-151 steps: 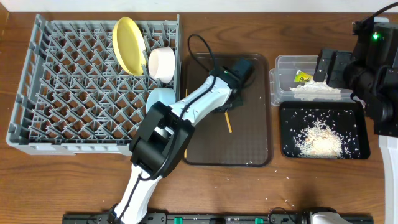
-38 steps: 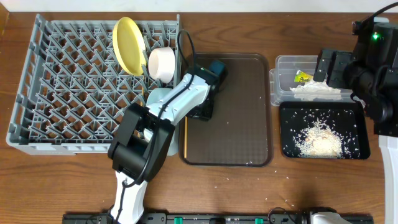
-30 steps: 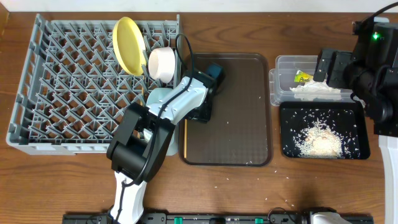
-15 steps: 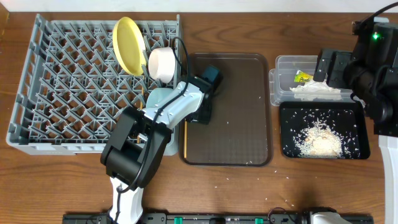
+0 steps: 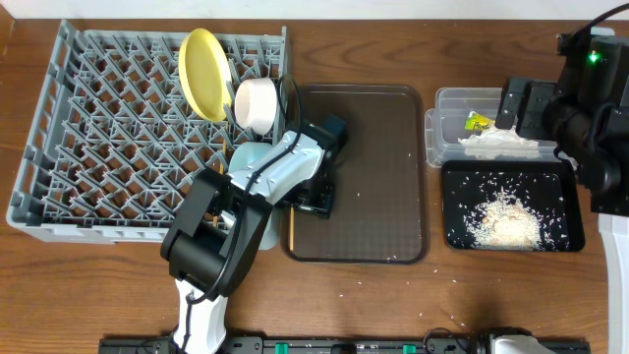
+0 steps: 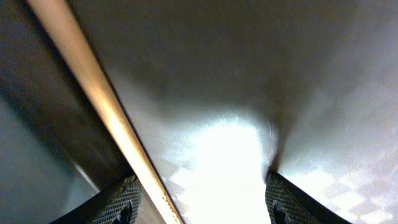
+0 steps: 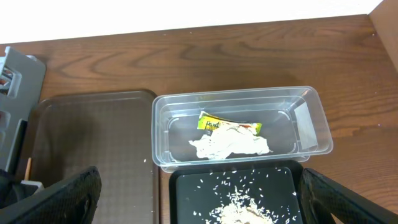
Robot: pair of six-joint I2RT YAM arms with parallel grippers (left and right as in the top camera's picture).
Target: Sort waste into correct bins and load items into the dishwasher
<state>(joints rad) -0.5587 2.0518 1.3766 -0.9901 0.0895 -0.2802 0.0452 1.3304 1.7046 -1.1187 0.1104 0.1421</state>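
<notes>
At the near left of the brown tray (image 5: 378,197), the left pincer (image 6: 202,202) is down close to the tray floor with its fingers (image 6: 121,202) spread. A chopstick (image 6: 102,102) runs slantwise between them, hard by the left finger and well apart from the right one. It is not pinched, and whether the finger touches it cannot be told. The tray surface here is blurred and glaring.

From overhead, the left pincer (image 5: 316,197) sits over the tray's left rim. The chopstick (image 5: 292,224) lies along that rim, its near end pointing toward the front of the bench (image 5: 118,285). A few grains of rice lie loose on the bench and the tray.

Just left of the arm stands the rack (image 5: 88,147). The blue bowl (image 5: 248,157) is at its right edge beside the arm. Farther back come the white bowl (image 5: 257,101) on its side and the plate (image 5: 201,71) on edge.

On the right, the black tray (image 5: 457,211) holds a heap of rice (image 5: 509,221). Behind it, touching or nearly so, is the tub (image 5: 437,113), with the wrapper (image 5: 479,121) and napkin (image 5: 496,144) inside.

The right pincer (image 7: 205,208) hangs above the tub (image 7: 311,102) and black tray (image 7: 180,186), holding nothing, its fingers (image 7: 62,199) spread wide. The wrapper (image 7: 227,124) lies partly under the napkin (image 7: 230,145).
</notes>
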